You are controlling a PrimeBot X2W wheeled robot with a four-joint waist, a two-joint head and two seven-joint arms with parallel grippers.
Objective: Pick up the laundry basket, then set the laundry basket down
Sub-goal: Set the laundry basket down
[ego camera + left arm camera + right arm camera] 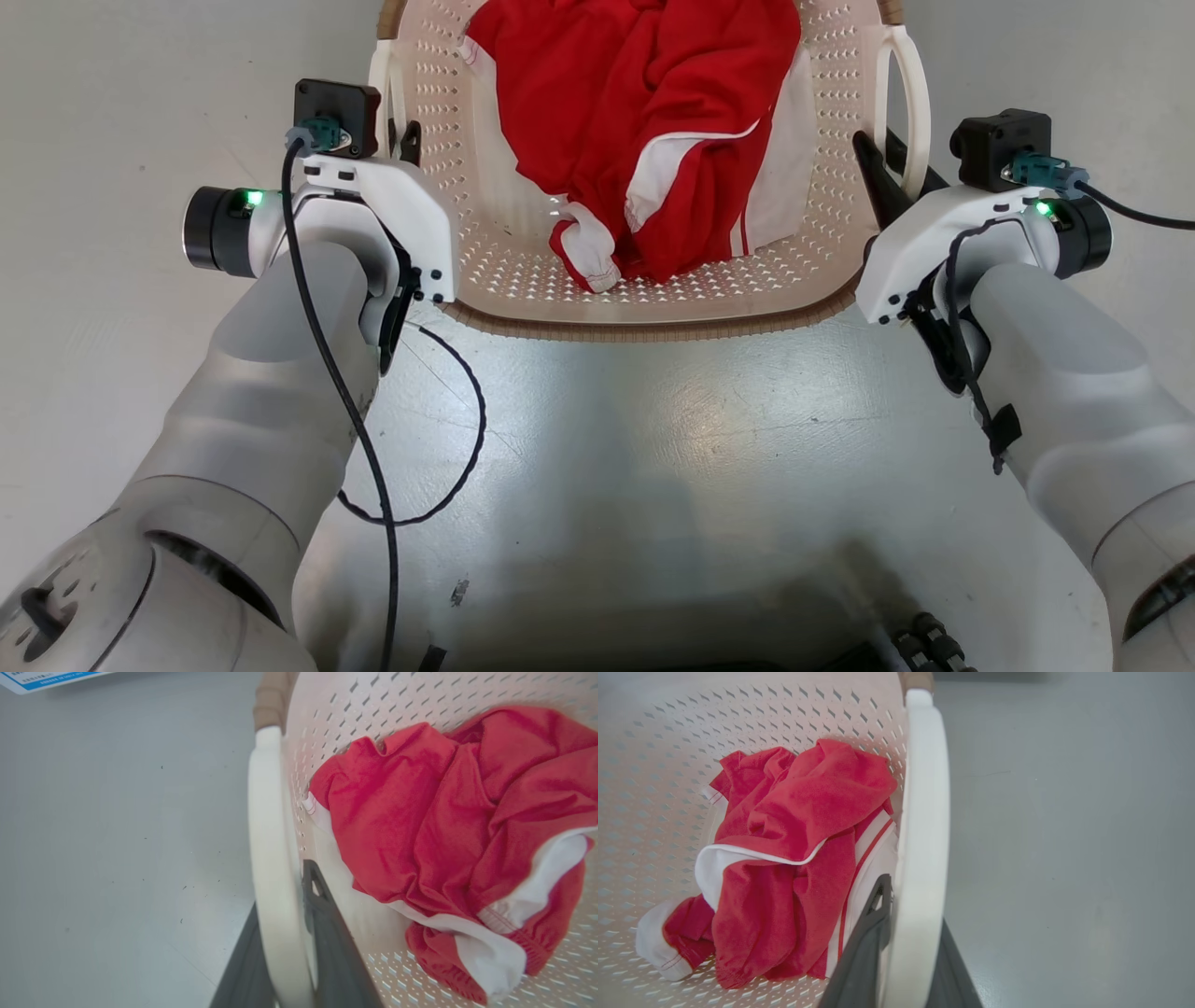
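Note:
The laundry basket (653, 322) is cream with perforated walls and a brown rim, and it lies at the top centre of the head view between my two arms. A crumpled red and white garment (644, 121) lies inside it. My left gripper (407, 142) is shut on the white left loop handle (268, 812), one dark finger on each side of it. My right gripper (885, 168) grips the white right loop handle (924, 788) the same way. The far end of the basket is cut off by the top edge of the head view.
Grey floor (112, 112) spreads out on both sides of the basket. Bare floor lies just below the basket's near rim, with a black cable loop (471, 420) hanging beside my left arm. A blue and white sheet (42, 679) lies on the floor far off.

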